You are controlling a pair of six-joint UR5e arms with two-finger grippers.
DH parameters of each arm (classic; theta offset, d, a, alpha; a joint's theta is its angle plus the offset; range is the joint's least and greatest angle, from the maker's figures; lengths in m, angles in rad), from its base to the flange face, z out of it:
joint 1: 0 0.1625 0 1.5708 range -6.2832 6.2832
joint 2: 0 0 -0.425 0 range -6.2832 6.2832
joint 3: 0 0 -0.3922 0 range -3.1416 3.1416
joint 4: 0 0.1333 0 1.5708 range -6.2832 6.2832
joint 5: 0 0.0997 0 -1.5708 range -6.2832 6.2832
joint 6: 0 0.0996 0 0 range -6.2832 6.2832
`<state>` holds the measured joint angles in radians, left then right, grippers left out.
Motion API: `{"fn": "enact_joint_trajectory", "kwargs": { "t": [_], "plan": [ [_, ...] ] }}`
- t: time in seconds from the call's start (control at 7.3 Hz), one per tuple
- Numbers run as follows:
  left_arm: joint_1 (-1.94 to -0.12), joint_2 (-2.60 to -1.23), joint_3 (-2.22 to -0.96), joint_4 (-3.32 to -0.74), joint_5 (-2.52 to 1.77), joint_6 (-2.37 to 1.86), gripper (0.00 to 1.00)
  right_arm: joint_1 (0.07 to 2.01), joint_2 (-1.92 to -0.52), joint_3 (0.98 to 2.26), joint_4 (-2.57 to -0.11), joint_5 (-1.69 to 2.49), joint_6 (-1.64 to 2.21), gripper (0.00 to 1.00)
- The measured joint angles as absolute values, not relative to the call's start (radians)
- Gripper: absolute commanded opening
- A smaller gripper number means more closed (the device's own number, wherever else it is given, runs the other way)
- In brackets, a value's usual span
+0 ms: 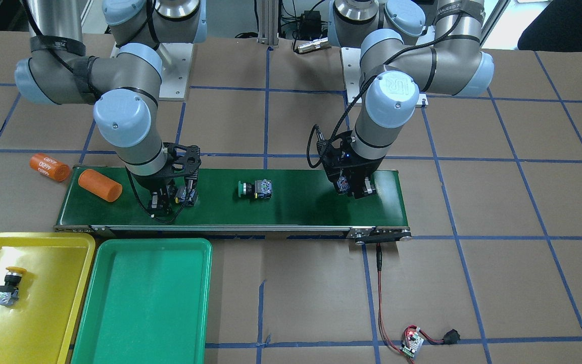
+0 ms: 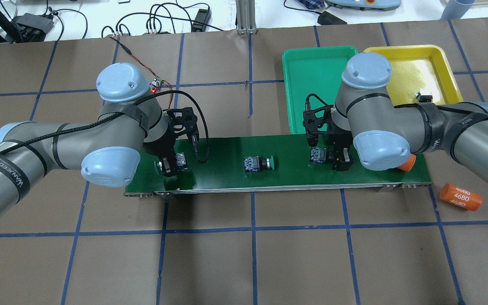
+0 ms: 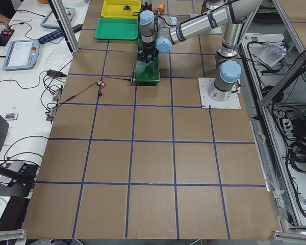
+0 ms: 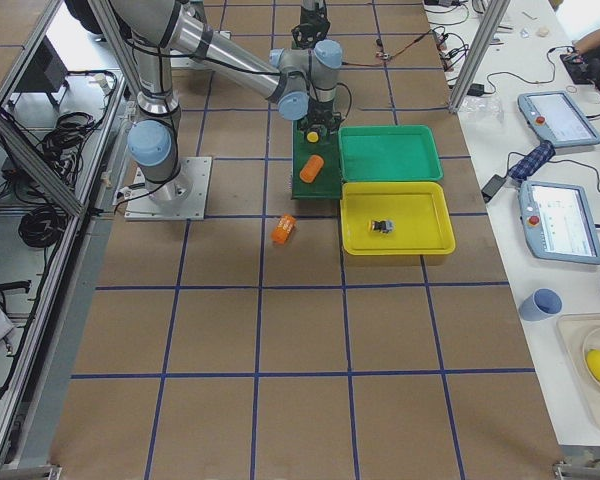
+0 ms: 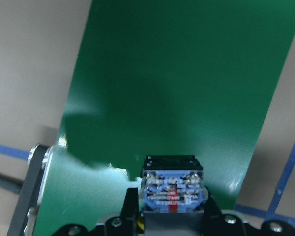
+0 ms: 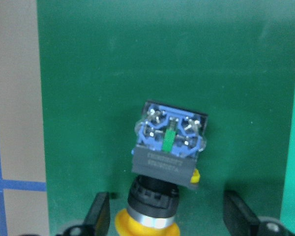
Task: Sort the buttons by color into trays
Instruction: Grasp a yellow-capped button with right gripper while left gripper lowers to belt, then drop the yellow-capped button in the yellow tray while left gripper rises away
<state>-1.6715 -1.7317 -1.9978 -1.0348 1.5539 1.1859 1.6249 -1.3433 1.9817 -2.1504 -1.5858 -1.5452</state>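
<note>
Nearest the robot, an orange cylinder marked 4680 (image 2: 460, 197) lies on the tabletop (image 2: 248, 254), just off the right end of the conveyor belt (image 2: 223, 169). At the belt's left end, the left end effector (image 2: 171, 165) is closed on a green-capped button (image 5: 172, 184), its fingers pressed against the black body. At the belt's middle, a second green button (image 2: 259, 163) lies on its side, apart from both arms. Toward the belt's right end, the right end effector (image 6: 166, 201) stands open, with its fingers well apart on either side of a yellow button (image 6: 169, 140) that lies on the belt and touches neither. A plain orange cylinder (image 1: 100, 185) lies at the belt's right end. Beyond the belt's right half sit the green tray (image 2: 307, 76) and, further right, the yellow tray (image 2: 409, 70), which holds another yellow button (image 2: 424, 98). Beyond the belt's left end lies a small circuit board (image 2: 156, 82) with red wires.
</note>
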Motion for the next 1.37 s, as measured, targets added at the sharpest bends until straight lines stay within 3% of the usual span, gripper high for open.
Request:
{"fn": "enact_joint_trajectory", "kwargs": {
  "t": [0.27,0.55,1.1,1.23,1.37],
  "plan": [
    [-1.701,-1.755,-1.998,-1.001,1.554,1.12,1.0,1.624,-1.348,1.977,-2.151,-1.592,-1.543,0.12],
    [-1.709,-1.751,-1.974,-0.99,1.562,1.097,1.0,1.614,-1.352,1.955,-2.153,-1.599,-1.541,0.12],
    [-1.652,-1.734,-1.715,-1.234,1.561,0.746,1.0,1.411,-1.312,1.826,-2.159,-1.616,-1.548,0.17],
    [-1.615,-1.733,-1.648,-1.329,1.558,0.619,1.0,1.354,-1.263,1.787,-2.173,-1.611,-1.551,0.26],
    [-1.568,-1.734,-1.597,-1.402,1.556,0.52,1.0,1.303,-1.208,1.75,-2.192,-1.593,-1.566,0.53]
  ]
}}
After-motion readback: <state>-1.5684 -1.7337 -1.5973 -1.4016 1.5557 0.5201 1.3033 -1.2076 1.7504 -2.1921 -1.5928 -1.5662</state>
